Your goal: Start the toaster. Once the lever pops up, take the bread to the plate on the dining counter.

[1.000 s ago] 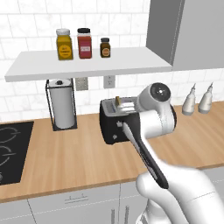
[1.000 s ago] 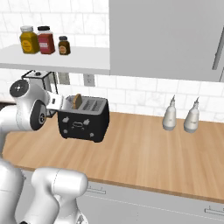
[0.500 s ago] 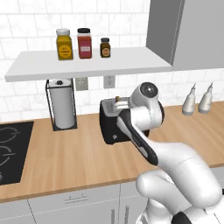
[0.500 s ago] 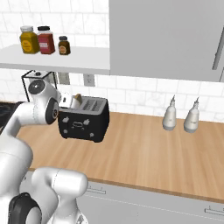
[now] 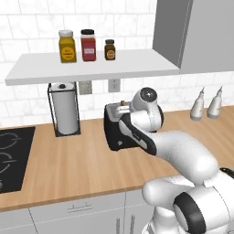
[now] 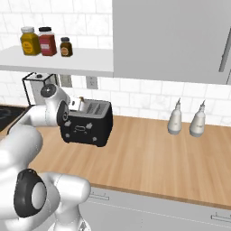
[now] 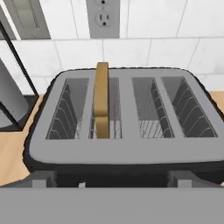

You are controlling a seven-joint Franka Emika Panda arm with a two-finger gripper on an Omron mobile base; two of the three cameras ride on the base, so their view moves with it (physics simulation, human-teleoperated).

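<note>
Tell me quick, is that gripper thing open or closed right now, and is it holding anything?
Gripper: open, holding nothing. It hangs over the toaster, where the bread stands in a slot.

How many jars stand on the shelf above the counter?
3: a yellow jar at the left end, a red jar beside it, and a small dark jar to their right on the shelf. None seems hidden.
</note>
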